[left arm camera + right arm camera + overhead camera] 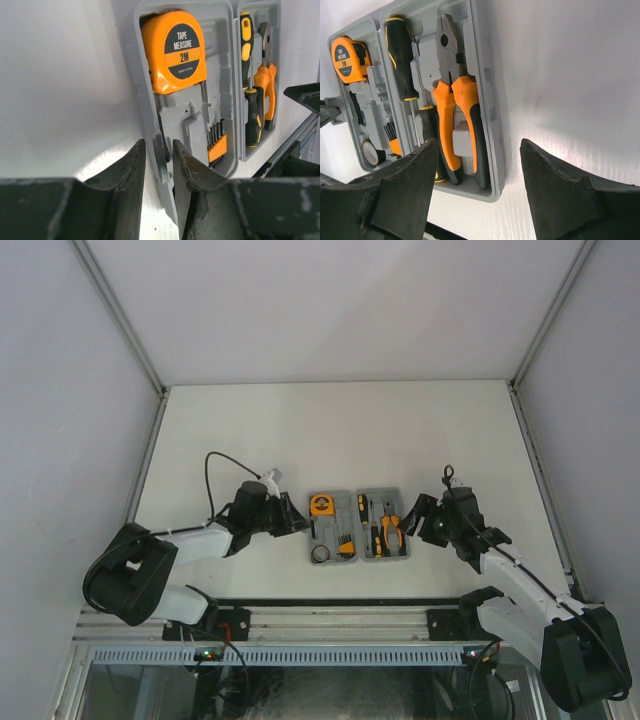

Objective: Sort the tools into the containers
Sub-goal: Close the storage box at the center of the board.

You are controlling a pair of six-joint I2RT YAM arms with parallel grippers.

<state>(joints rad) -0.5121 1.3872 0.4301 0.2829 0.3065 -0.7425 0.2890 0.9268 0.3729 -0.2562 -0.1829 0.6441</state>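
Note:
The grey tool case (333,493) lies open in the middle of the table. Its left half holds the orange tape measure (321,505), the black ring (320,554) and the small orange-black block (345,543). Its right half holds two screwdrivers (400,60) (427,125) and the orange-handled pliers (455,115). My left gripper (157,150) is at the case's left wall (141,95), jaws narrow, one finger each side of the rim. My right gripper (477,145) is wide open over the case's right rim (492,125), touching nothing.
A metal rail (320,615) runs along the near table edge behind the arm bases. White walls enclose the table. A black cable (210,480) loops up from the left arm. The right gripper's finger shows in the left wrist view (302,95).

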